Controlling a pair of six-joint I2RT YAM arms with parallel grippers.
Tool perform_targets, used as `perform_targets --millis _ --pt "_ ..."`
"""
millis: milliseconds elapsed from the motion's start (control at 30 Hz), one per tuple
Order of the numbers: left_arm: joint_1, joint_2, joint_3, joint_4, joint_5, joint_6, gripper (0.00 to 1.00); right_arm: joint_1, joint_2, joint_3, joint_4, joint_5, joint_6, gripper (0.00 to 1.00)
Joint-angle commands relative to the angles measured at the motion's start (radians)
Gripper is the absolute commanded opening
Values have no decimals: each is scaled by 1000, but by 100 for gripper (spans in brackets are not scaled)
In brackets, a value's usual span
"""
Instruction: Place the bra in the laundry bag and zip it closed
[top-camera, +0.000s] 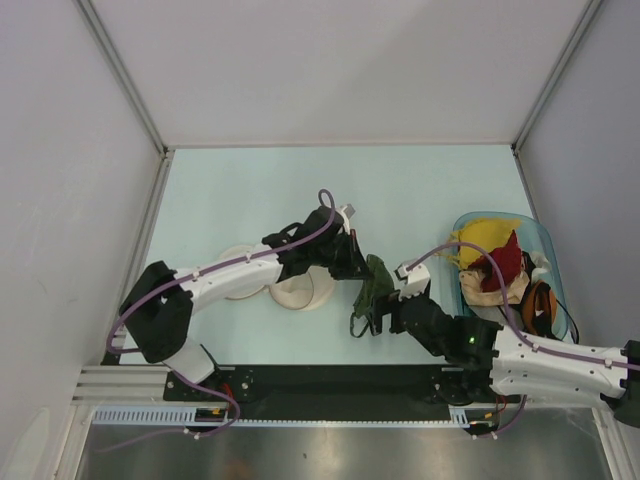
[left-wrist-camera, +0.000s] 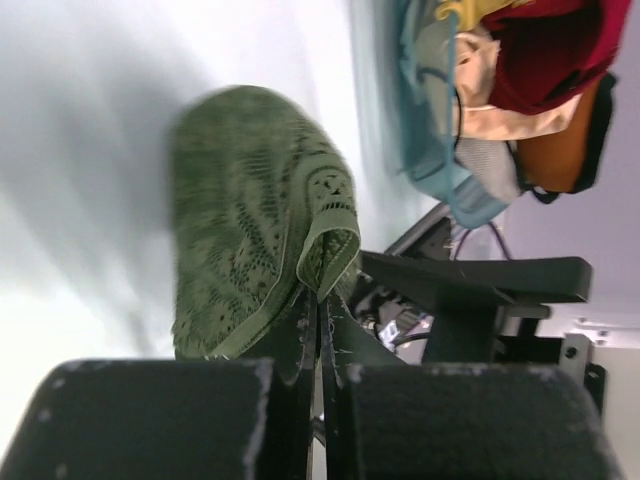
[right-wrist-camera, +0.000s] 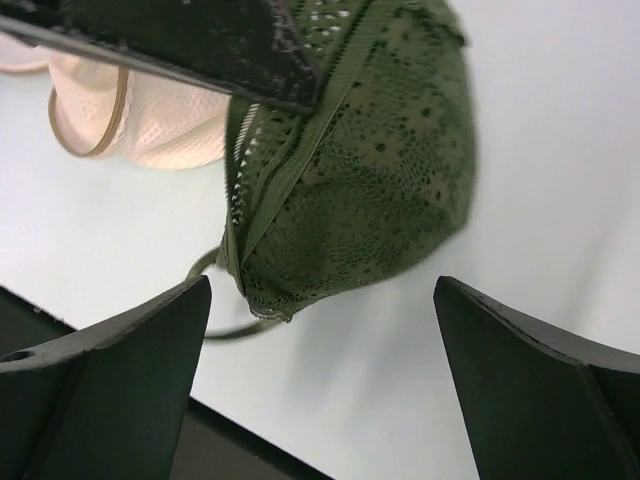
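So the left gripper (left-wrist-camera: 318, 330) is clamped tight on the edge band of the dark olive-green lace bra (top-camera: 376, 286), fingers squeezed together with just the fabric between them. The bra sits about mid-table, near the front edge, just to the right of the laundry bag (top-camera: 300, 292). That bag is the cream-white round mesh case lying flat on the pale table (top-camera: 250, 190), partly under the left arm. From the left wrist view the padded cup domes outward from the pinch point and throws a soft shadow on the surface, though it's honestly hard to tell whether any part of the cup is touching the table. The right gripper (right-wrist-camera: 322, 300) is spread wide, one finger on each side of the cup and not touching it, with a thin strap loop (right-wrist-camera: 215, 305) dangling out below the band. In the right wrist view the mesh of the bag shows up just behind the bra, close by, but the bra isn't in it. Over on the right side sits a translucent blue tub (top-camera: 530, 226) stuffed with a yellow garment (top-camera: 480, 236), a red one (top-camera: 505, 262) and an orange one (top-camera: 540, 302), well apart from the bag.
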Motion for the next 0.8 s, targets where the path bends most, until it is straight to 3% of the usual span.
perform_targets --millis 0,233,500,767 --pt "-1 -60 -12 46 33 -92 0 8 -10 1 53 130 37 100" --pt "-25 -37 -8 54 32 -161 0 61 -50 -55 188 123 -24 100" --pt "-42 -18 -11 74 30 -188 0 74 -59 -93 246 117 37 100" --pt "-68 -30 -6 88 13 -236 0 94 76 -55 235 253 100 100"
